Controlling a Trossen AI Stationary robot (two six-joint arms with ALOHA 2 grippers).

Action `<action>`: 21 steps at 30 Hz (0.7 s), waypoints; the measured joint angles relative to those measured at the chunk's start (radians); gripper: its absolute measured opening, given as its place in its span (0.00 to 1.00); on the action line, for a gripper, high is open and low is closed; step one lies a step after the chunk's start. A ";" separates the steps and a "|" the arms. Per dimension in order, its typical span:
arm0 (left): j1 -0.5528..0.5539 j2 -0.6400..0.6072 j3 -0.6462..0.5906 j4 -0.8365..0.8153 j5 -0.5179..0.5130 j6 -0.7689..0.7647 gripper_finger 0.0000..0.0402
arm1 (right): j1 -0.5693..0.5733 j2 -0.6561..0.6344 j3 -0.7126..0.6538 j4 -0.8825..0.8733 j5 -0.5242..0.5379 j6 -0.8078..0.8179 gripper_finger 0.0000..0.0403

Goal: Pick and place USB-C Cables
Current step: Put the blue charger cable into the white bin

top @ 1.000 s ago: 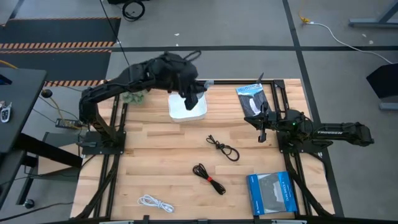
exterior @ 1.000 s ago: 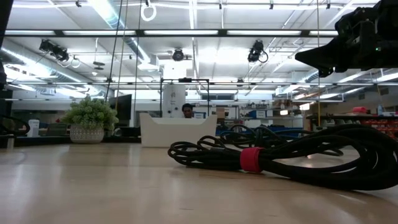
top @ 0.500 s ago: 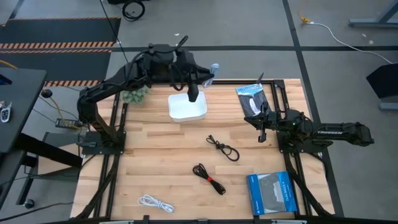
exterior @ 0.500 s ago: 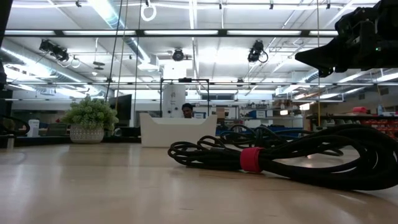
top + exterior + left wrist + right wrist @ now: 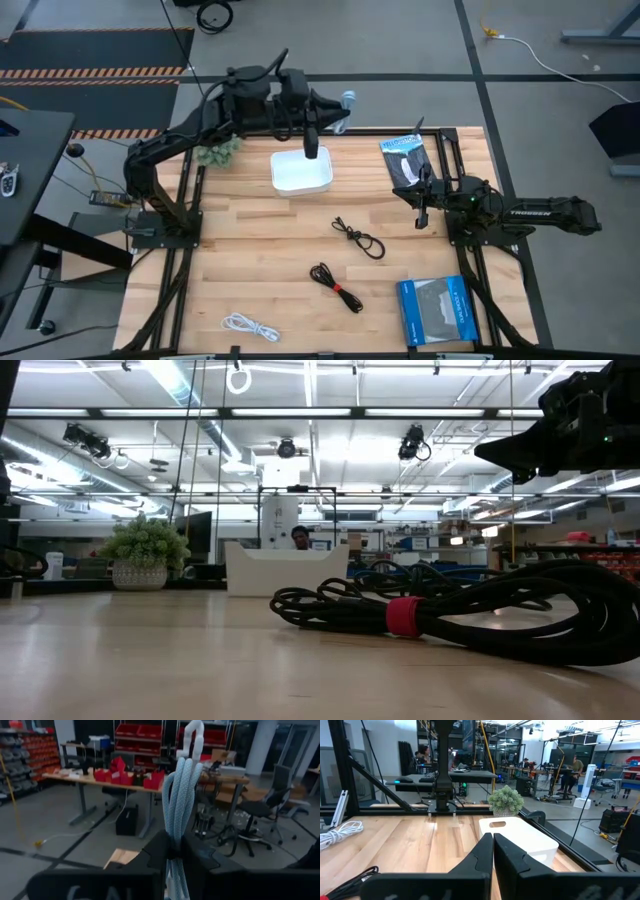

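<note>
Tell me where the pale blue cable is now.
The pale blue cable is clamped in the left hand, raised past the table's far edge, just beyond the white tray.

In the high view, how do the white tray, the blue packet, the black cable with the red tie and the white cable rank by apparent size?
1. blue packet, slightly larger than
2. white tray
3. black cable with the red tie and white cable: they look alike, so I do not rank them.

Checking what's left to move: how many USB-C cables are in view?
4. The pale blue cable is clamped in the left gripper beyond the white tray. On the table: black cable, red-tied black cable, white cable.
</note>
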 joint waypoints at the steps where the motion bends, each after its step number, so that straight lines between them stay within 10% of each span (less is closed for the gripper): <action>1: 0.000 0.000 0.000 -0.014 0.000 0.000 0.11 | 0.000 0.000 0.000 0.000 0.000 0.000 0.05; 21: 0.087 0.137 -0.011 -0.305 -0.024 0.183 0.11 | 0.000 0.002 0.000 0.013 0.000 0.000 0.05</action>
